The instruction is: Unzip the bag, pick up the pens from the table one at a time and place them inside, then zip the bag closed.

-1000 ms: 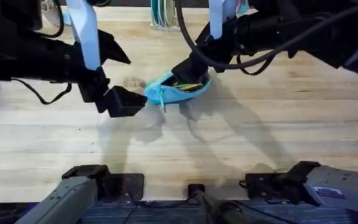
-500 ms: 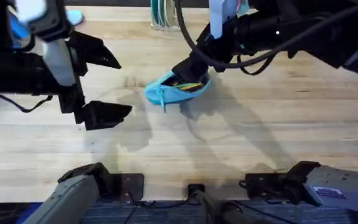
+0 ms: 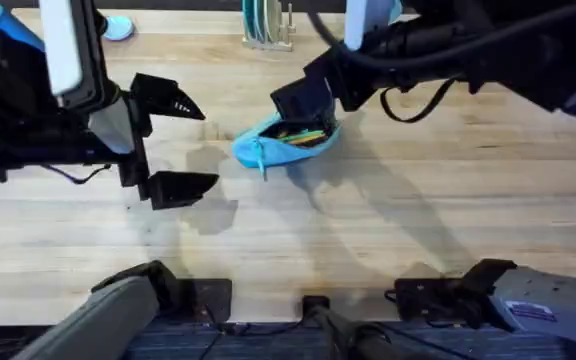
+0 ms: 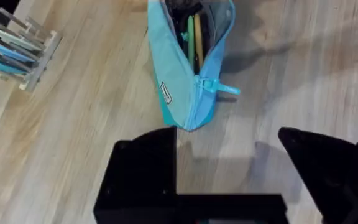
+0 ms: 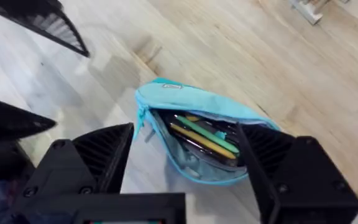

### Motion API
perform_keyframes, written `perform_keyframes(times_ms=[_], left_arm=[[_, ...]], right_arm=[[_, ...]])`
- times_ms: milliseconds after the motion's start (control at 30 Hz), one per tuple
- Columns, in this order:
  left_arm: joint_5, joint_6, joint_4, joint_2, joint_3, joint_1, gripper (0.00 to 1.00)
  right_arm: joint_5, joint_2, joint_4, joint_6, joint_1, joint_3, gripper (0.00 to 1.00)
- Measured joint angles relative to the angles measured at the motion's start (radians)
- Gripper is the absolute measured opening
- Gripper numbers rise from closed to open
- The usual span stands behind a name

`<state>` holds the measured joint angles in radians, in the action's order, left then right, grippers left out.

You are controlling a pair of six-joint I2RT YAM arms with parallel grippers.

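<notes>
Right tool hangs spread over the unzipped bag, seemingly untouching.

The overhead camera looks down and forward over the table, with the bag far from it near the middle. Both wrist cameras sit close above the bag, facing it from opposite ends; all three views share it.

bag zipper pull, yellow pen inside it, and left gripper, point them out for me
zipper pull (image 4: 219, 88), left wrist view, on the light blue tab
yellow pen (image 5: 201, 140), right wrist view, mid-shaft inside the open bag (image 5: 185, 99)
left gripper (image 3: 178, 145), overhead view, midway between its open fingertips
</notes>
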<state>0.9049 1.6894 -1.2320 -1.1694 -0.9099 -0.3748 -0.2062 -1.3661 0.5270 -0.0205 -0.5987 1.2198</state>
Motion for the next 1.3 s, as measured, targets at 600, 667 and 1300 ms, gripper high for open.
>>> perform_keyframes(times_ms=[600,667,1300], left_arm=[[0.087,0.053,0.024,-0.281,0.006,0.0,0.993],[0.089,0.056,0.024,-0.285,0.006,0.0,0.993],[0.094,0.059,0.024,-0.285,0.006,0.0,0.993]], right_arm=[[-0.001,0.104,0.034,0.299,-0.022,0.0,0.997],[-0.001,0.103,0.04,0.359,-0.025,0.0,0.997],[0.039,0.104,0.182,0.642,-0.147,0.0,0.997]])
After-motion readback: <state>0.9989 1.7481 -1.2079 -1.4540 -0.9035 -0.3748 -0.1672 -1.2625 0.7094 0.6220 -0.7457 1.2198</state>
